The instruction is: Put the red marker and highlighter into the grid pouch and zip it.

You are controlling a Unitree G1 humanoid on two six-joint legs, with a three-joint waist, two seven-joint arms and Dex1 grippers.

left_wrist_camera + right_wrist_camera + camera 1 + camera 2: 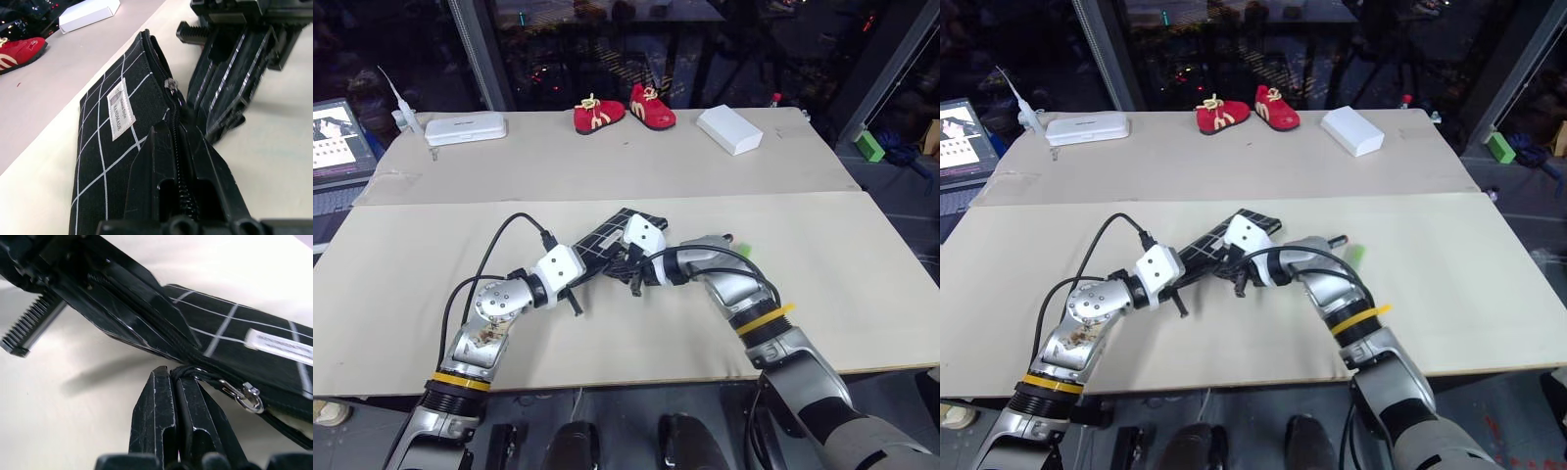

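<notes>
At the far left edge of the beige table (862, 284), an open laptop (337, 147) is sitting, and beside it a flat white rectangular case (465, 127) is lying on the far board. Further right along that far board, a pair of small red shoes with yellow laces (625, 111) is resting, then a white rectangular box (729, 129).

Nearer the robot, the left gripper (178, 161) is reaching in from the left, its two black fingers pressed closed on the zipper edge of the flat black fabric grid pouch with thin white lines (105, 147), pinching the near end of it. The pouch is lying at the middle of the table, running diagonally away from the robot, its small white label (120, 116) facing up.

The right gripper (173, 418) is coming in from the right, fingers clamped narrow on the black pull cord (188, 372) that is joined to the silver zipper slider (247, 396); the slider is sitting partway along the pouch's edge.

Just right of the right arm, a short translucent bright green highlighter (1355, 256) is lying on the table, outside the pouch. Far right, off the table, a green block (869, 146) is lying.
</notes>
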